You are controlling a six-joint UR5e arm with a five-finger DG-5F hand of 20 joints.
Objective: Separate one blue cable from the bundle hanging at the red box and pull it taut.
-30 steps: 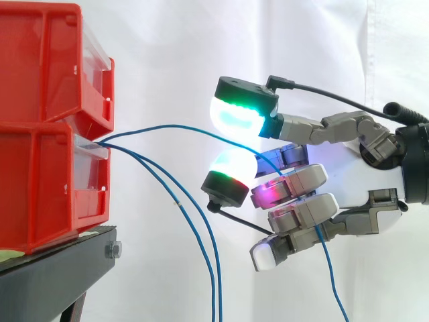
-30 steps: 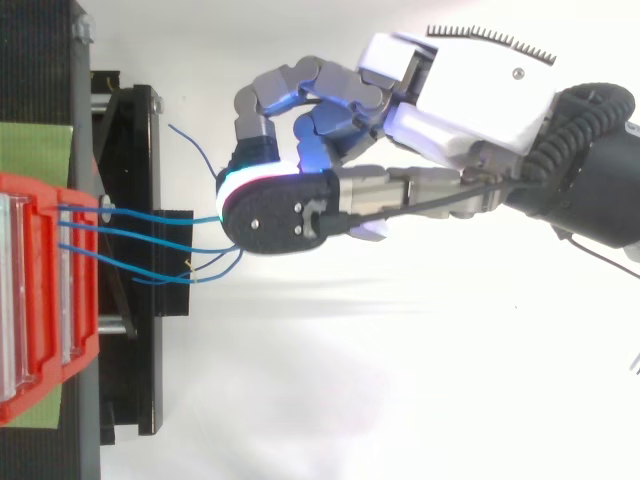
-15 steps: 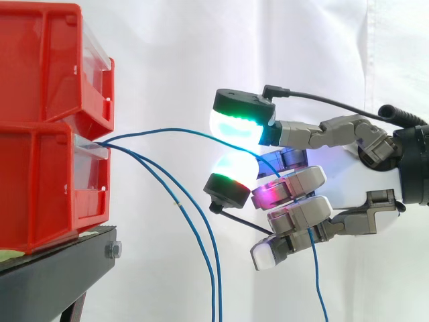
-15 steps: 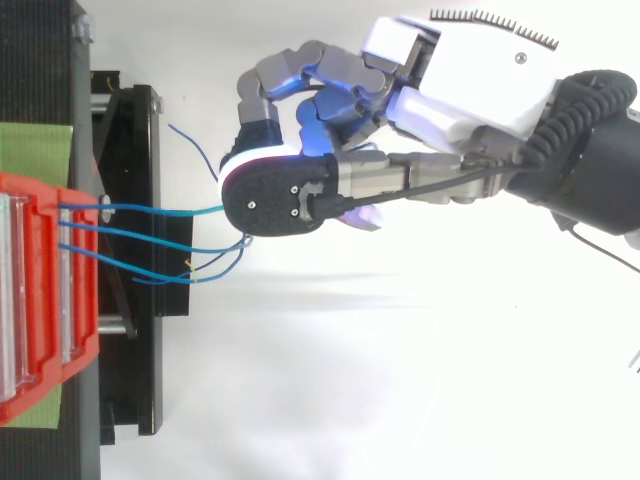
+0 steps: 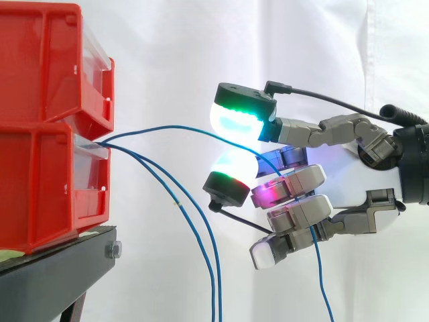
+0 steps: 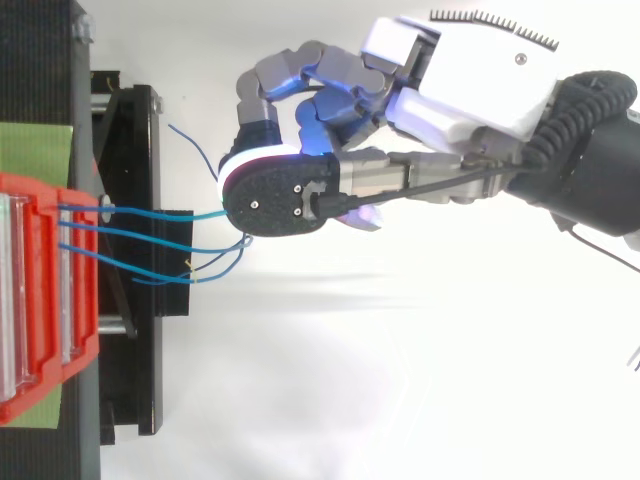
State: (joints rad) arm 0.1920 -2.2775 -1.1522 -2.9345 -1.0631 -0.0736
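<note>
Blue cable (image 5: 174,127) runs through a narrowly curled hand

Behind the hand's (image 5: 355,178) curled fingers its path is hidden, and its tail leaves the side view's bottom edge. It arcs slack from between the stacked red bins (image 5: 47,181) to pass between two glowing pads (image 5: 236,121). The hand is level, fingertips toward the bins.

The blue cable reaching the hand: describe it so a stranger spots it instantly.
Find the stacked red bins on the side view's left; blue cables emerge between them. Two other cables droop downward, while the blue cable is the topmost, arching across to the hand, pinched between its glowing pads.
</note>
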